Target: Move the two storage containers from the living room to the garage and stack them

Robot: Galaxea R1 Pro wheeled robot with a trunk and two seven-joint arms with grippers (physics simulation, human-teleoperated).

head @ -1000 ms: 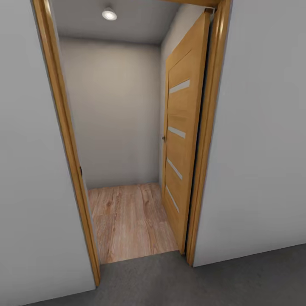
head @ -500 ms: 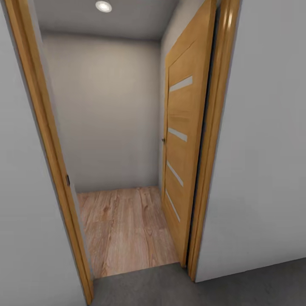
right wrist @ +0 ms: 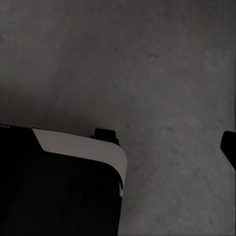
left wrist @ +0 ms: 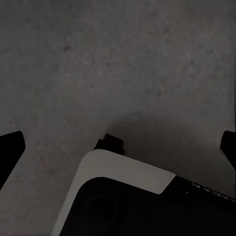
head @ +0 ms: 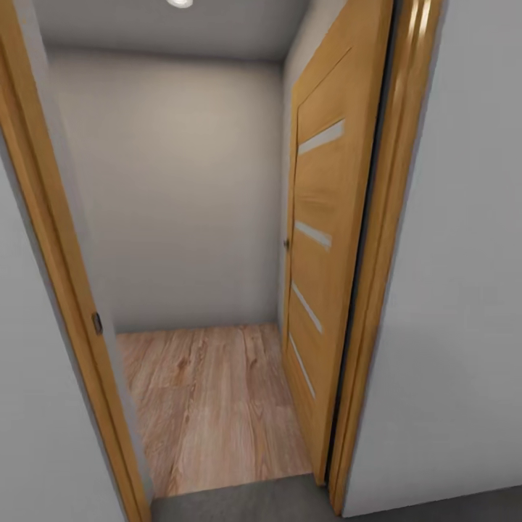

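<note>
The storage containers are out of view. I face an open doorway [head: 196, 217] from the dark grey concrete floor [head: 254, 504]. In the left wrist view, my left gripper [left wrist: 118, 152] hangs open over the concrete floor [left wrist: 123, 59], its two dark fingertips [left wrist: 10, 147] far apart with nothing between them. In the right wrist view, one dark fingertip [right wrist: 228, 145] of my right gripper [right wrist: 118, 147] shows at the picture's edge, spread wide over the same concrete floor [right wrist: 162, 73]. It holds nothing.
A wooden door [head: 326, 254] with pale glass slats stands swung inward on the right. Wood door-frame posts [head: 51, 290] stand close on both sides. Beyond lies a small room with light wood-plank flooring [head: 210, 406] and a plain back wall [head: 174, 188]. My white-and-black base [left wrist: 128, 196] shows under the wrists.
The whole head view has shifted: the doorway looms larger and closer, its frame posts now near the picture's edges, and less concrete shows in front.
</note>
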